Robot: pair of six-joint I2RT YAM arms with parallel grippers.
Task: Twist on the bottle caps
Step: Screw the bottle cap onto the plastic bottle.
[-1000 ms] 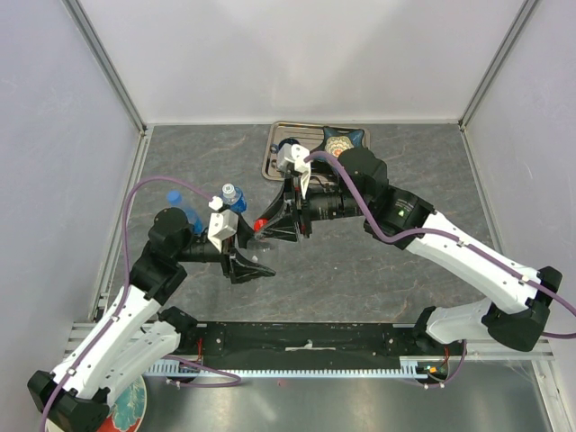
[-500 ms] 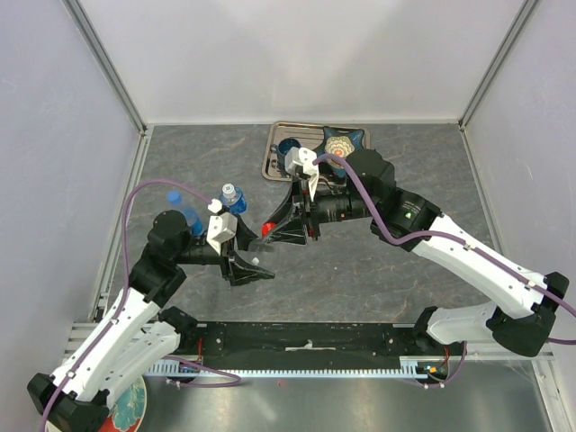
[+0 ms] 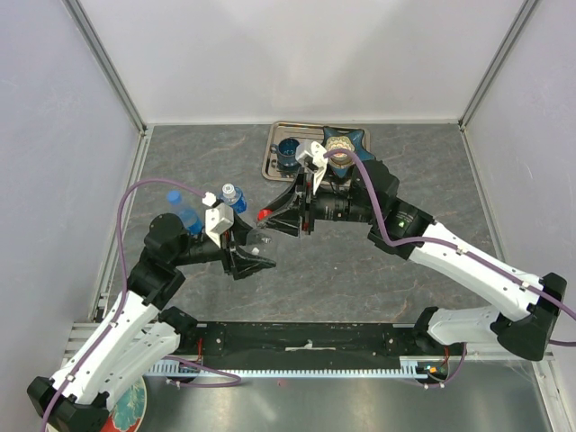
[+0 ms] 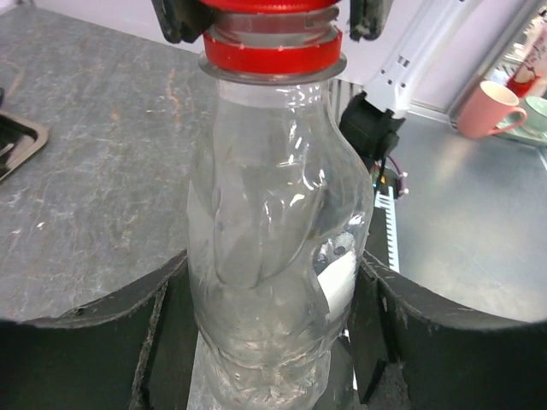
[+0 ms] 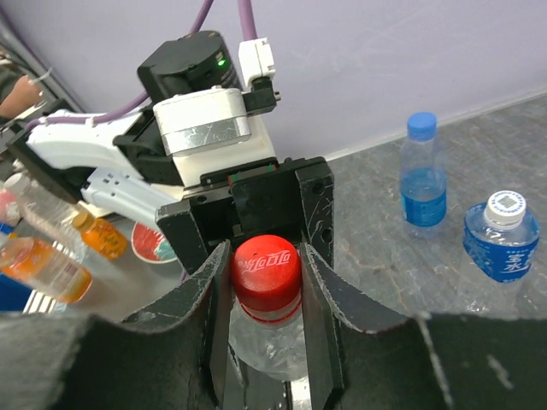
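Fingers (image 4: 128, 342) of the left gripper (image 3: 254, 255) brace the clear bottle (image 4: 273, 222) while the right gripper (image 3: 277, 220) turns its red cap (image 5: 266, 266).

Left of the clear bottle stand a blue-capped bottle (image 3: 175, 200) and a white-capped bottle (image 3: 231, 192), both already closed. The left jaws sit fairly wide, pressed against the bottle's body on both sides. At its neck, the right jaws pinch tight on the cap. Over the last second that wrist has rolled without loosening, so the cap is probably threading on. Right of the bottle and farther back, a tray (image 3: 270, 166) holds a dark blue cup (image 3: 288, 151). This looks like the last cap.
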